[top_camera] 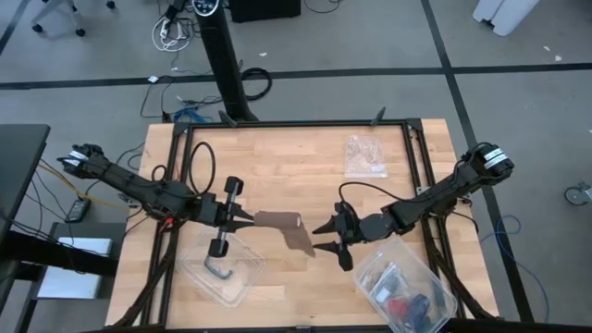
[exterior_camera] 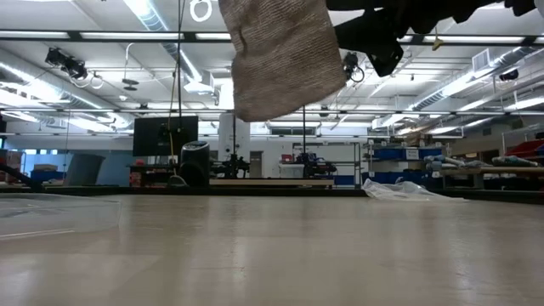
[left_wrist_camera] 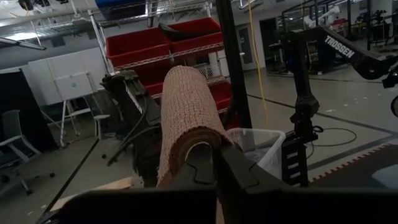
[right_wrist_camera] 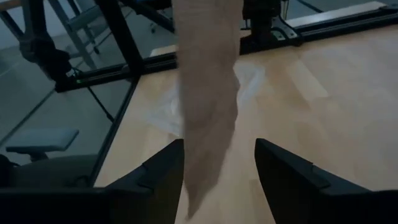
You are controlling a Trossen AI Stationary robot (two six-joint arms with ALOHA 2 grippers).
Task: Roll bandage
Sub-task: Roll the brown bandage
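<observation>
The left claw [top_camera: 248,222] is clamped shut on one end of the bandage [top_camera: 287,228], which hangs off the table toward the right claw [top_camera: 335,240]. That claw gapes, the strip's free end between its fingers, ungripped. Rolling seems well along; next calls for re-pinching that end.

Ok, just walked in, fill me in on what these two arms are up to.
The two arms are working on a brown bandage above the middle of the wooden table. The left gripper is shut on one end of it and holds it up off the table, so the strip hangs down. The right gripper sits at the free end with its fingers open on either side of the strip, not clamping it. Much of it looks rolled already.
</observation>
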